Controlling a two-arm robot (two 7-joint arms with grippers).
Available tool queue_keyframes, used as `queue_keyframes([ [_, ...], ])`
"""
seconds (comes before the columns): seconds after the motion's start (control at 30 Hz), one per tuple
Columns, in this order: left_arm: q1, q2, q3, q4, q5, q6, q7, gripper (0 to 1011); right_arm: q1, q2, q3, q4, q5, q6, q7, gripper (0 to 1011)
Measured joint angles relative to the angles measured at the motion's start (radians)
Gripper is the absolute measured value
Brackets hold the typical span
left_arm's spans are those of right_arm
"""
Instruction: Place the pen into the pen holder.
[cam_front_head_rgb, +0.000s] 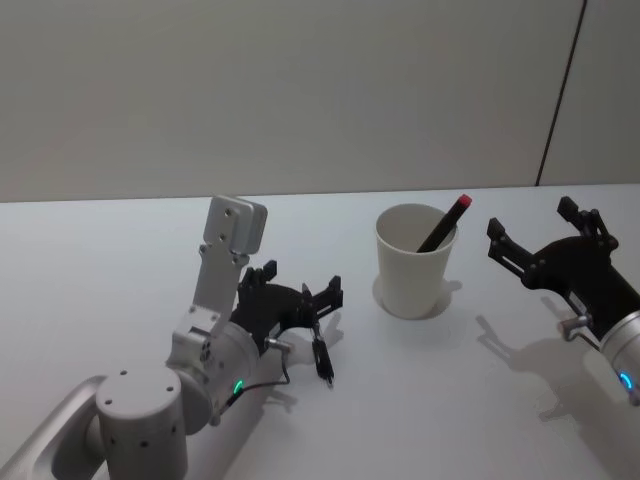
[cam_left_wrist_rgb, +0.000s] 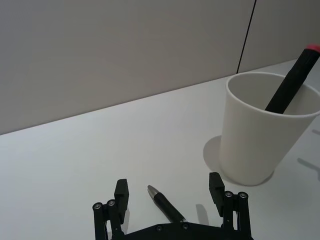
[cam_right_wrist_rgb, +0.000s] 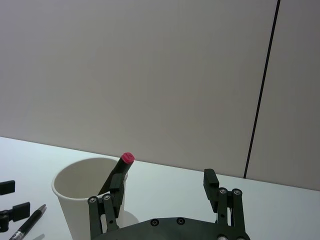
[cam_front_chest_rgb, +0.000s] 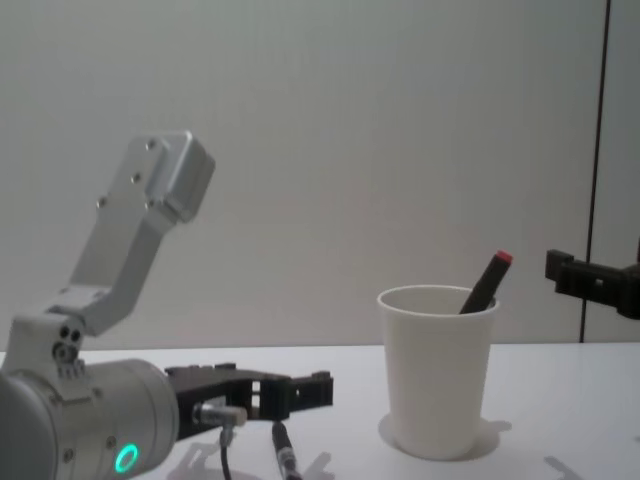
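A red-capped black pen (cam_front_head_rgb: 447, 222) is already stood in the white paper cup (cam_front_head_rgb: 413, 275), centre right. A slim black pen (cam_front_head_rgb: 321, 357), lower centre, is bracketed, not yet gripped, by the spread left gripper (cam_front_head_rgb: 302, 282); the right gripper (cam_front_head_rgb: 531, 220) is spread, empty

We see only the upper part of the red-capped black marker (cam_front_head_rgb: 445, 224); its lower length is hidden inside the pen holder (cam_front_head_rgb: 412, 262). In the left wrist view, the rear of the pen (cam_left_wrist_rgb: 166, 203) disappears beneath the left gripper (cam_left_wrist_rgb: 168, 184). The right gripper (cam_front_head_rgb: 532, 217) is cut off by the chest view's right edge, leaving one finger visible.
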Motion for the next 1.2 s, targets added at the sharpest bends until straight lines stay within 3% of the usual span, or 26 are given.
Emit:
queue_keyframes([
  [0.17, 0.001, -0.006, 0.004, 0.013, 0.009, 0.008, 0.001, 1001, 0.000, 0.000, 0.000, 0.000, 0.000, 0.000, 0.000, 1001],
  [0.77, -0.009, -0.020, 0.017, 0.067, 0.104, -0.004, -0.044, 1001, 0.000, 0.000, 0.000, 0.000, 0.000, 0.000, 0.000, 1001],
  [1.2, -0.013, -0.028, 0.016, 0.093, 0.118, -0.004, -0.060, 1001, 0.000, 0.000, 0.000, 0.000, 0.000, 0.000, 0.000, 1001],
])
